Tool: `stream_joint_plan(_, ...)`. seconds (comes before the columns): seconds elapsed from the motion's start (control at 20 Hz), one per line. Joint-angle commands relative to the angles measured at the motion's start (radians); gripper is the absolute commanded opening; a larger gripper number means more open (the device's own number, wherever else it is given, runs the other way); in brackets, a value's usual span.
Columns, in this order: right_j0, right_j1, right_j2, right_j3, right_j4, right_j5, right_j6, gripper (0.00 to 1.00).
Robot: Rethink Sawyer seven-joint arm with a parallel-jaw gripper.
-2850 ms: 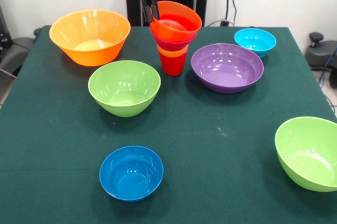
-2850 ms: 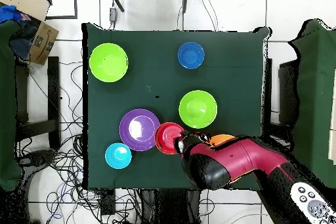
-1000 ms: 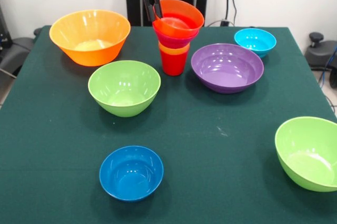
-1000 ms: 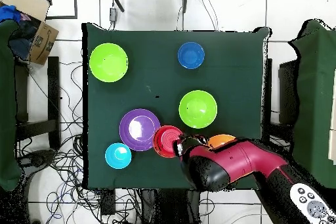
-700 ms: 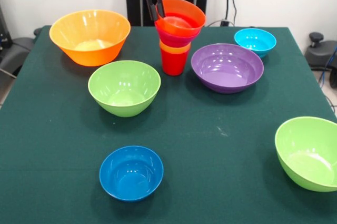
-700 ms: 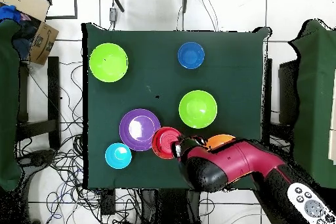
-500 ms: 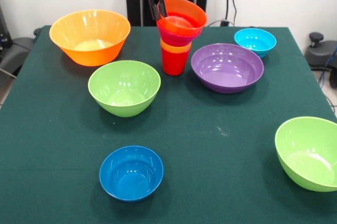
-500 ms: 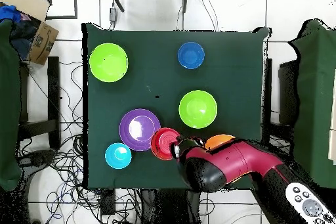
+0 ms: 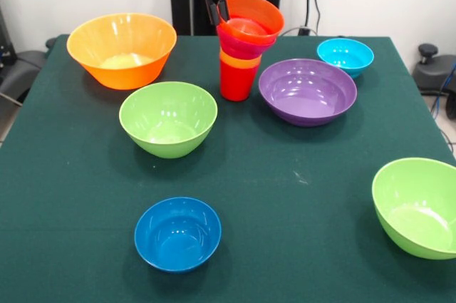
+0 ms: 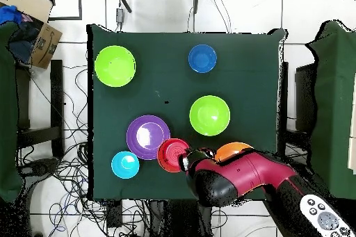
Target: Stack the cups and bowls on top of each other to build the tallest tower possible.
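Observation:
The tower stands at the back of the table: a red cup (image 9: 236,83) at the base, an orange cup (image 9: 239,60) nested in it, then a small pink bowl (image 9: 242,45) and an orange bowl (image 9: 251,18) tilted on top. My gripper (image 9: 216,8) comes down from above and is shut on the orange bowl's left rim. In the overhead view the tower (image 10: 170,154) shows beside the gripper (image 10: 186,160), and the arm hides part of it.
Around the tower lie a large yellow-orange bowl (image 9: 121,50), a lime green bowl (image 9: 168,117), a purple bowl (image 9: 307,91) and a light blue bowl (image 9: 345,55). A dark blue bowl (image 9: 177,233) and a second lime green bowl (image 9: 417,207) sit nearer the front edge.
My gripper has moved right and slightly up with the orange bowl's rim. The pink bowl and the cups below shifted a little right with it.

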Motion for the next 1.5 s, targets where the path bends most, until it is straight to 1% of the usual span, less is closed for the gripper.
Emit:
stream_joint_plan(0.05, 0.029, 0.052, -0.024, 0.054, -0.079, -0.044, -0.04, 0.0)
stream_joint_plan(0.35, 0.029, 0.055, -0.02, 0.044, -0.091, -0.051, -0.049, 0.0)
stream_joint_plan(0.8, 0.035, 0.06, -0.014, 0.029, -0.08, -0.06, -0.047, 0.0)
stream_joint_plan(1.0, 0.04, 0.072, -0.014, 0.016, -0.082, -0.064, -0.047, 0.0)
stream_joint_plan(1.5, 0.052, 0.072, -0.005, -0.009, -0.086, -0.066, -0.056, 0.0)
